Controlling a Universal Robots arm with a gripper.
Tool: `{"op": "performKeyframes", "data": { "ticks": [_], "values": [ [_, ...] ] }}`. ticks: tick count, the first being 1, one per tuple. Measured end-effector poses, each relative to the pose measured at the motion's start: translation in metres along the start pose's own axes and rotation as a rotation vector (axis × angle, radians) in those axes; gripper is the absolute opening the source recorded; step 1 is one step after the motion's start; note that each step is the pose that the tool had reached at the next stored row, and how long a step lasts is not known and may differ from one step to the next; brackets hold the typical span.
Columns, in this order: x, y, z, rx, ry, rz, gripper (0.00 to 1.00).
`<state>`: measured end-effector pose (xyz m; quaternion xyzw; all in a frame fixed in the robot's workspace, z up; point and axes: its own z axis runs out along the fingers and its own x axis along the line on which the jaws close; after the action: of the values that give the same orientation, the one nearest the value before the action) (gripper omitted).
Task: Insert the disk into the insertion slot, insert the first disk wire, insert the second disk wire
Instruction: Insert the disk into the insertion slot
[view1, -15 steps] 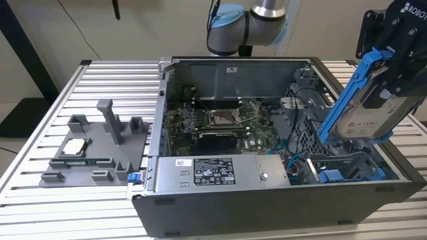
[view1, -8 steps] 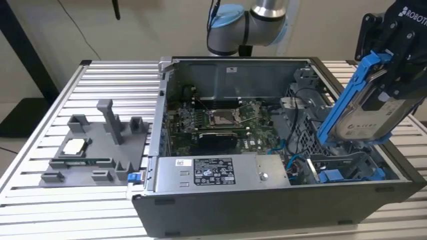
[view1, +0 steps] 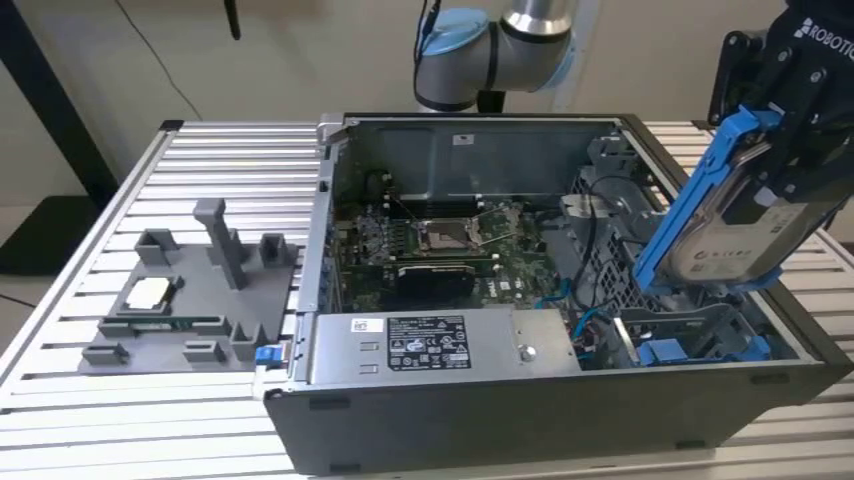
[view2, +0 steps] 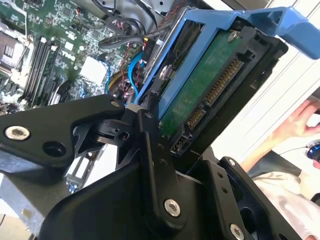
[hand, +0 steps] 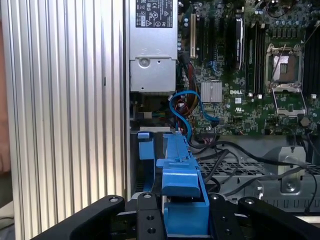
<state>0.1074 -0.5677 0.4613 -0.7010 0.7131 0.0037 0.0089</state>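
In the exterior view, your gripper (view1: 781, 165) is clamped on the disk (view1: 731, 240), which hangs tilted beneath it in its blue carrier frame (view1: 687, 190). The disk is not seated. Its lower end is close above the insertion slot (view1: 694, 322), the grey bay below the gripper in a corner of the open computer case (view1: 534, 420). Whether the two touch cannot be told. Lower than the gripper and farther off lie the power supply box (view1: 427, 345) and the motherboard (view1: 441, 245). Well apart from it, beyond the case, a grey fixture (view1: 187, 300) sits on the slatted table (view1: 214, 160).

In the second wrist view, your black fingers (view2: 152, 165) pinch the disk (view2: 200, 85) from both sides. Its green circuit board and connectors face the camera, and the blue frame runs along its edges. The motherboard (view2: 55, 50) lies beyond the gripper, and a person's hand (view2: 300, 120) shows past the disk's far edge.

In the first wrist view, the carrier's blue edge (hand: 180, 175) stands between the gripper's links (hand: 182, 220). The slot's perforated metal (hand: 245, 170) lies just beyond it. A blue cable (hand: 187, 107) loops farther out, before the power supply (hand: 152, 50).
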Motion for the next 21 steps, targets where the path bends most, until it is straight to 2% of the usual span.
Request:
{"op": "performKeyframes", "data": {
  "ticks": [21],
  "values": [
    [0.0000,-0.0004,0.0043,0.0000,-0.0001,0.000,0.33]
  ]
}}
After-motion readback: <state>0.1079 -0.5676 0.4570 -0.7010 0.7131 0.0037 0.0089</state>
